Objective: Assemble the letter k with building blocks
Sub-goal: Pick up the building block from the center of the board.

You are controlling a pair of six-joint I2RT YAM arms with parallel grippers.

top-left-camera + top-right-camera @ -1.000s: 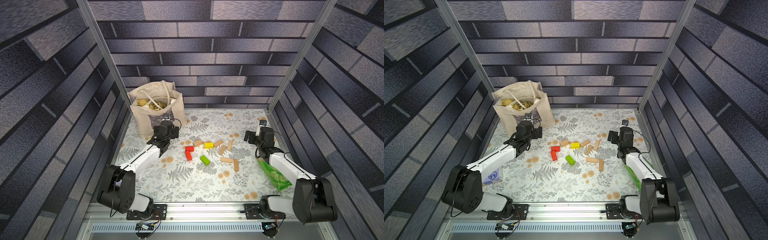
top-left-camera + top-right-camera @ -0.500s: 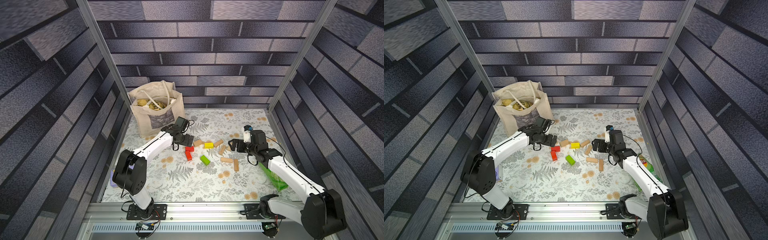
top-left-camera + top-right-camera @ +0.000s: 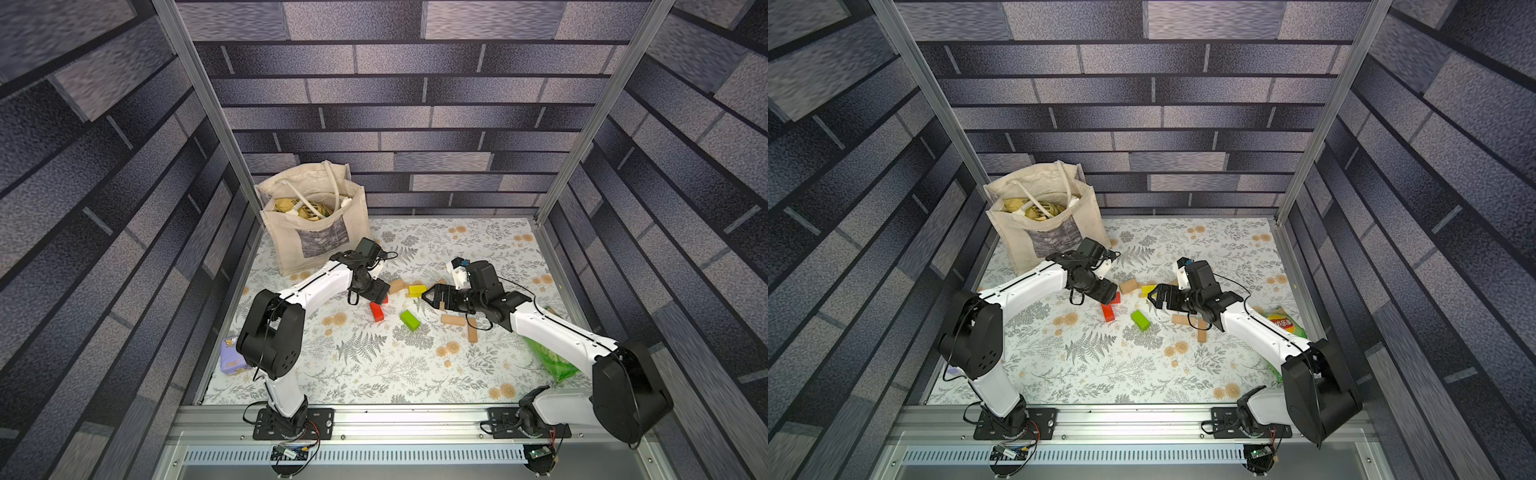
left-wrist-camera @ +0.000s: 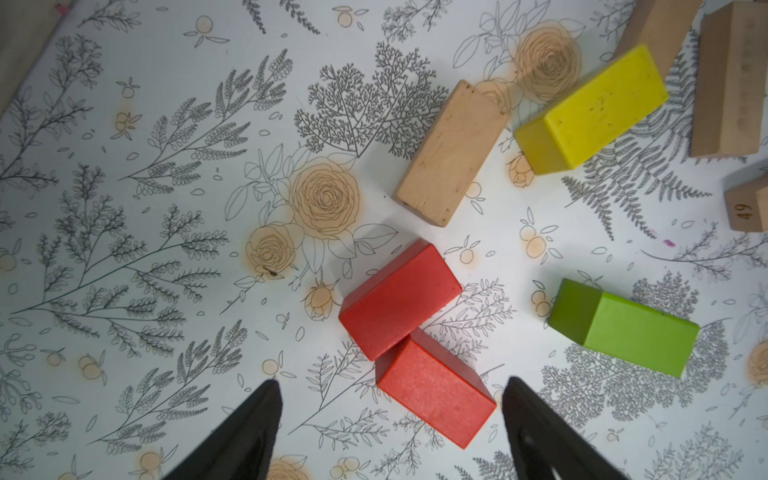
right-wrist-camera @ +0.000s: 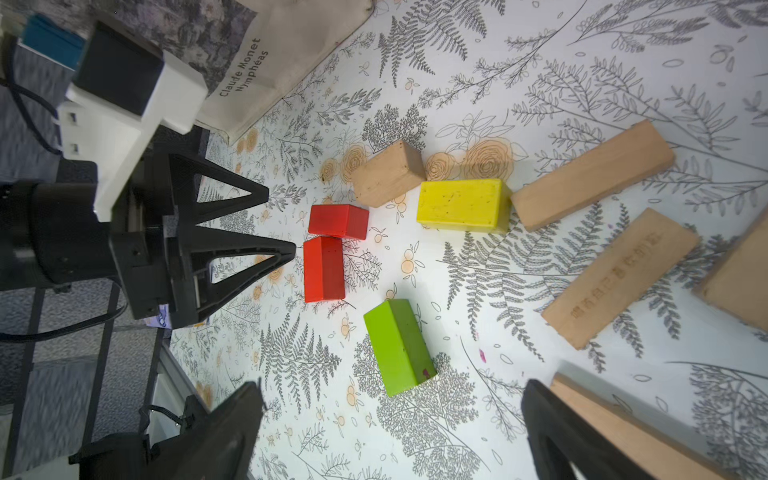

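Centre frame in both top views, the building blocks (image 3: 453, 320) lie scattered on the floral mat (image 3: 374, 374), with no letter k begun. My left gripper (image 4: 390, 381) hangs with jaws spread and nothing held, straddling a red block (image 4: 434, 401) at the lower middle of its wrist view. That block touches a second red block (image 4: 401, 301). My right gripper (image 5: 395, 388) is wide and empty over the green block (image 5: 399, 347). I judge this the first pick. The next move calls for closing squarely on the red block without nudging its neighbour.
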